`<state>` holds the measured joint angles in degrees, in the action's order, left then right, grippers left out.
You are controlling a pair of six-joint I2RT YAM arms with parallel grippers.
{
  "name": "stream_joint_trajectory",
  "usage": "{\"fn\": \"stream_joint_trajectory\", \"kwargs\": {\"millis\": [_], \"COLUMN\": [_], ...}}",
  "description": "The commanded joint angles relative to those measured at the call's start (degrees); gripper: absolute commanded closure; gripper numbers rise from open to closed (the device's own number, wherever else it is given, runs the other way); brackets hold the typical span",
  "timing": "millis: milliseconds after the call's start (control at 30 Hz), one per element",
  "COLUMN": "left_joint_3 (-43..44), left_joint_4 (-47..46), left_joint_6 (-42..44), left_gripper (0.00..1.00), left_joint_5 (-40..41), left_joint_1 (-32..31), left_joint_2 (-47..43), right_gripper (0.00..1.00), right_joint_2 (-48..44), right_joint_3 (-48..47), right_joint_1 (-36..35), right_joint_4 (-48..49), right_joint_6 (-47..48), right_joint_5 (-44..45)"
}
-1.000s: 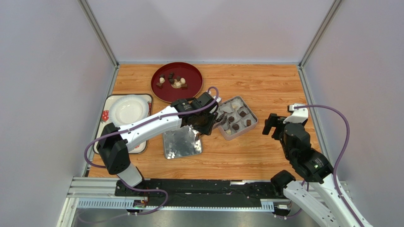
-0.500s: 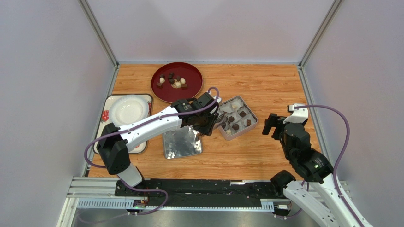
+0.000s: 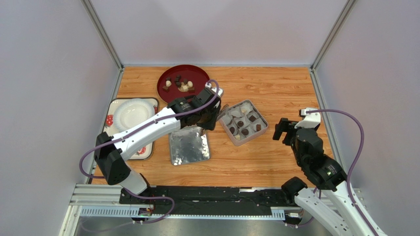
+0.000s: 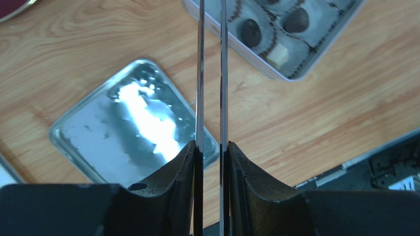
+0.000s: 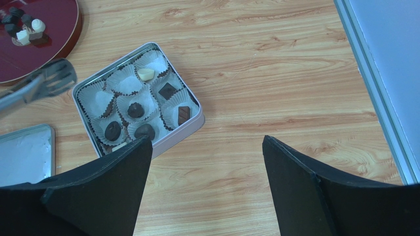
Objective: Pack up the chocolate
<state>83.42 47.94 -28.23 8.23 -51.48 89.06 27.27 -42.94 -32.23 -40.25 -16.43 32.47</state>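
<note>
Left jaws [image 4: 212,145]: closed onto the handle end of a pair of tongs [image 4: 200,73]; the two thin blades run out nearly parallel with a narrow gap between them.
Tong tips: in the right wrist view they hang over bare desk [image 5: 276,64], between the plate [image 5: 59,46] and the tin [image 5: 194,123], just beside the tin's far-left corner. They are blurred, but look bare.
Right jaws [image 5: 207,140]: spread wide with nothing between them, high over the desk to the right of the tin.
Chocolate [image 5: 135,110]: some of it sits in white cups [image 5: 123,81] inside the tin. Five dark pieces and one cream piece show clearly, and another cream piece is half hidden by a right finger.
Rest of the chocolate: a small cluster of dark and cream pieces lies on the plate, beyond the tong tips.
Chocolate against the jaws: none is in either pair. The tin lies ahead and left of the right jaws, apart from them.
Lid [image 4: 133,128]: flat on the desk under the left jaws, near the tin.
</note>
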Motion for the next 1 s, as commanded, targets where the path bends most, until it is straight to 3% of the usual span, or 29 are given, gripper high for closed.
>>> {"fn": "stream_joint_trajectory", "kwargs": {"millis": [0,233,567,733,967], "left_joint_3": [1.8,1.1,5.3,10.5,16.1], "left_joint_4": [1.7,1.2,-1.0,-2.1,-3.4], "left_joint_6": [0.3,1.8,5.7,4.5,3.7], "left_gripper": [0.64,0.65,0.62,0.59,0.57], "left_joint_5": [5.0,5.1,-0.8,-4.5,-3.8], "left_joint_1": [5.8,15.7,29.1,32.0,32.2], "left_joint_2": [-3.4,-2.8,6.8,12.4,16.9], "right_gripper": [0.13,0.13,0.13,0.13,0.13], "right_joint_2": [-0.5,-0.4,-0.1,0.0,0.1], "right_joint_3": [-0.1,-0.1,-0.3,-0.3,-0.2], "right_joint_1": [-0.3,-0.3,-0.2,-0.1,-0.1], "right_joint_4": [2.5,2.5,2.3,2.2,2.1], "right_joint_6": [0.5,0.6,0.7,0.8,0.9], "right_joint_5": [0.1,0.9,2.0,2.2,2.3]}}
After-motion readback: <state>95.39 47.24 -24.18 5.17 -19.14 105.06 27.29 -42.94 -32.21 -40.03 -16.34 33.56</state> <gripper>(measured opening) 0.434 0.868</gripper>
